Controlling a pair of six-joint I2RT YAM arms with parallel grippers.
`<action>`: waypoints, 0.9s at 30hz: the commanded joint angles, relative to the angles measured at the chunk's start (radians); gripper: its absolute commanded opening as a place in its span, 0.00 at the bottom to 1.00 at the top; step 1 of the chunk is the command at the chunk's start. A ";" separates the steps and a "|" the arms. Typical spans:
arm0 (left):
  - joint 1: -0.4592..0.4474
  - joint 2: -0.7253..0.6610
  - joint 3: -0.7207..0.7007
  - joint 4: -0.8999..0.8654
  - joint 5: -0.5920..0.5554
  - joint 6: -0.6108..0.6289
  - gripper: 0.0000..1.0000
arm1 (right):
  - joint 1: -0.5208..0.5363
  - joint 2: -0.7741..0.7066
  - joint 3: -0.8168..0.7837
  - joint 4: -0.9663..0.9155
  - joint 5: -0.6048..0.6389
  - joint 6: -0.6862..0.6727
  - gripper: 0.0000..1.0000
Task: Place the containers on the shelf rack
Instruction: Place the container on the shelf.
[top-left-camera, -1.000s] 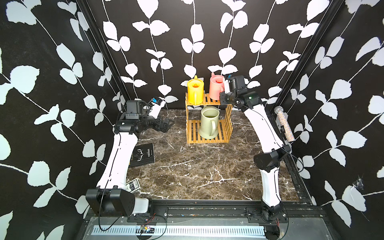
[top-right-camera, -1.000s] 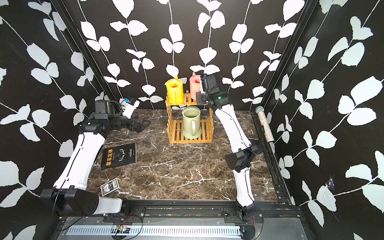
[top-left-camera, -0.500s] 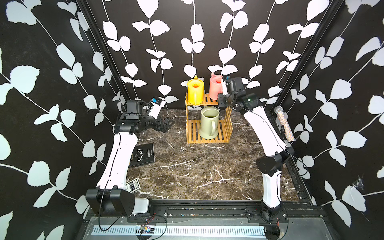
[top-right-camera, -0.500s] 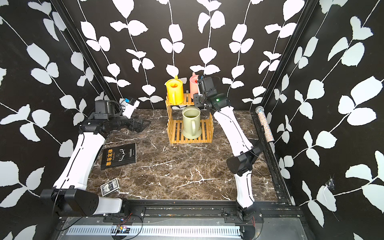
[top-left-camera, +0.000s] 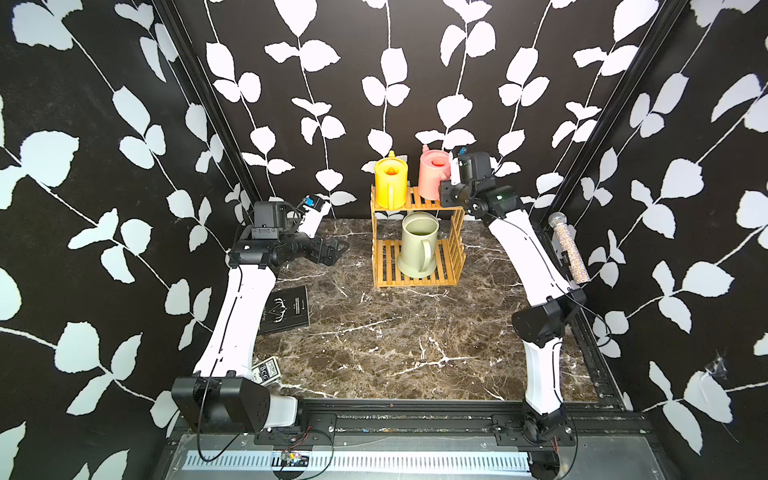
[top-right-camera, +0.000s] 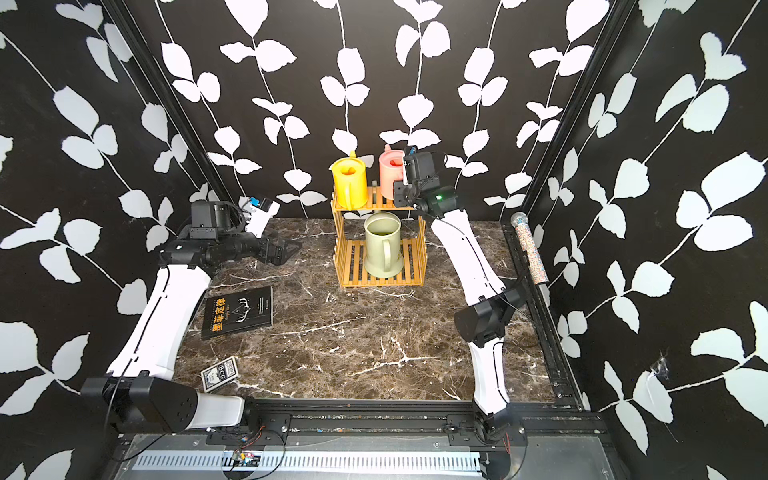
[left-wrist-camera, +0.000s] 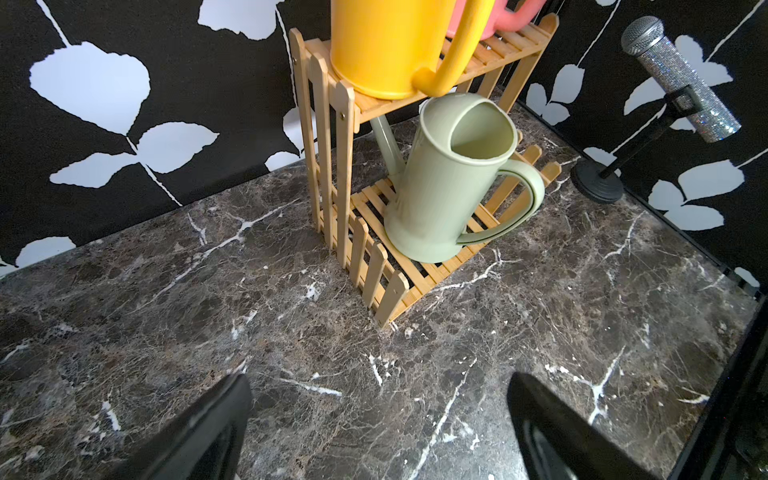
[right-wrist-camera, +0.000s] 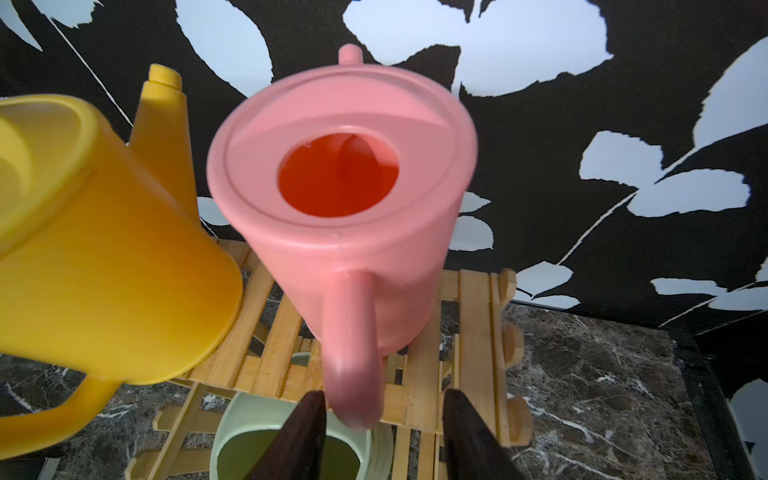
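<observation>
Containers all sit on the shelf rack; by the look of it, only gripping the pink can again to adjust it, then pulling the right arm clear, remains.
Left gripper wide open, empty; yellow can and pink can on top, green can below; right gripper parted astride the pink handle, holding nothing.

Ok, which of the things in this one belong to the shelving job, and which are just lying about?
Part of the job:
- sage-green watering can
- yellow watering can
- pink watering can
- wooden shelf rack

Just lying about:
- black book
- pack of cards
- glittery microphone on its stand
</observation>
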 joint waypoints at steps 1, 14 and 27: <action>-0.004 -0.018 -0.011 0.001 0.002 -0.002 0.98 | -0.003 0.023 0.032 0.042 -0.028 0.008 0.42; -0.003 -0.014 -0.014 0.005 0.002 -0.002 0.99 | -0.001 -0.012 -0.005 0.045 -0.029 0.017 0.16; -0.003 -0.016 -0.018 0.010 0.008 -0.011 0.99 | 0.048 -0.116 -0.109 0.038 0.062 -0.022 0.13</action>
